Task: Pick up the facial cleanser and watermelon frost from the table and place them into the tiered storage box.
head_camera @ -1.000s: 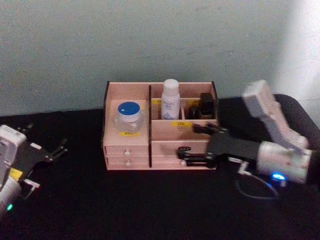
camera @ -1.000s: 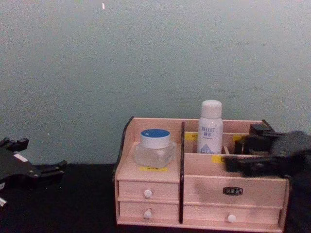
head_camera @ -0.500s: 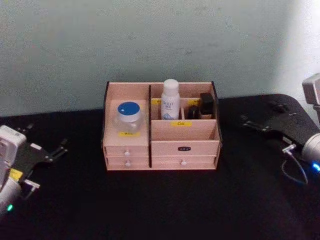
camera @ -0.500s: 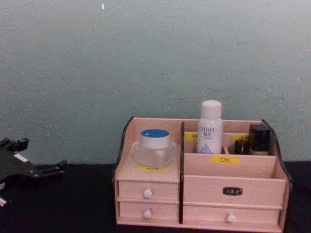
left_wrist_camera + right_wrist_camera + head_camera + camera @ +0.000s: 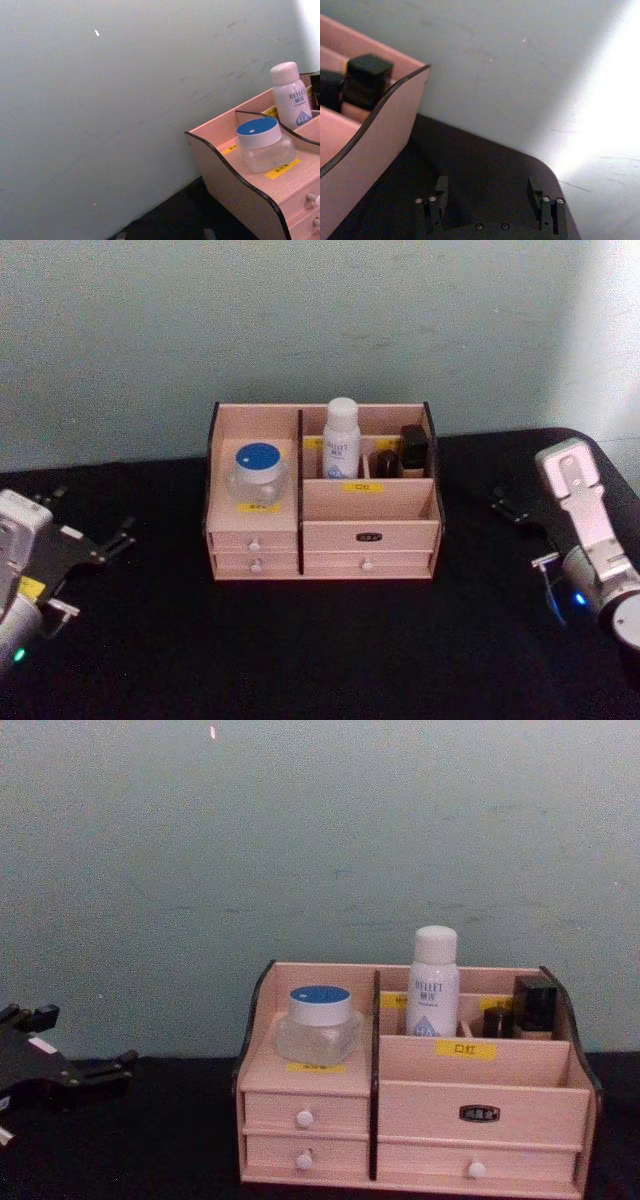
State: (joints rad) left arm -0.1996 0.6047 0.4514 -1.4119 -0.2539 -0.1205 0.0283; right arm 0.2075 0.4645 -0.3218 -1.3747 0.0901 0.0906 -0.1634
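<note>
The tiered storage box (image 5: 370, 512) stands mid-table against the wall. Its left tier holds a clear jar with a blue lid (image 5: 258, 472). A white bottle (image 5: 341, 440) and a dark square-capped bottle (image 5: 414, 450) stand in the back compartments. I cannot tell which of these are the facial cleanser and the watermelon frost. My right gripper (image 5: 512, 508) hovers open and empty right of the box, with fingers (image 5: 437, 200) spread beside the box wall (image 5: 370, 145). My left gripper (image 5: 88, 515) rests open and empty at the far left.
The black table runs to a rounded corner at the right rear. A pale green wall rises directly behind the box. A smaller dark item (image 5: 385, 462) sits beside the capped bottle. White-knobbed drawers (image 5: 304, 1118) on the box front are closed.
My right gripper has pulled back from the front right of the box to the table's right side, open and empty. The left arm and the box contents have not moved.
</note>
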